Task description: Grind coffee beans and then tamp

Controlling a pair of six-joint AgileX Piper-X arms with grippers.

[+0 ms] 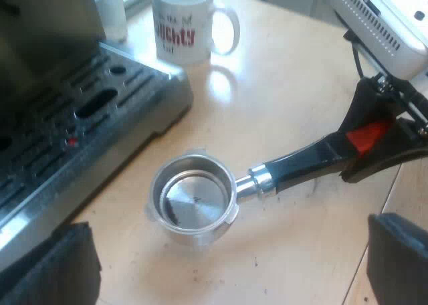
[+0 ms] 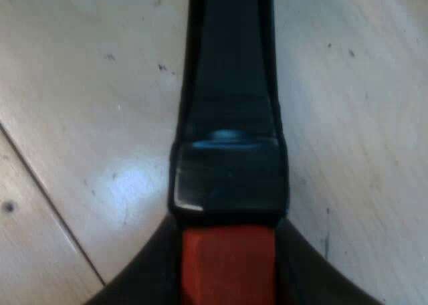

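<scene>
On the wooden table (image 1: 287, 104) the right gripper (image 2: 227, 275) clamps the holder (image 1: 194, 201) by its red end, the left gripper (image 1: 224, 261) agape; best lift it level.

There's the holder (image 1: 194, 199) lying flat on the table (image 1: 294, 84), cup end just beside the espresso machine (image 1: 80, 118). The mug (image 1: 184, 21) stands near the machine's corner, and the right gripper (image 1: 364, 139) clasps the handle's far end.

Looks like a coffee corner, maybe in a kitchen or an office; cannot tell which. Has a pale wooden table (image 1: 287, 104) made of boards. Holds a grey espresso machine (image 1: 40, 34) with a slotted metal tray (image 1: 100, 108). Just beside the machine, a white mug (image 1: 182, 24) with red letters on its side. Near the machine's tray, a metal holder (image 1: 264, 178) lying on the table.
</scene>
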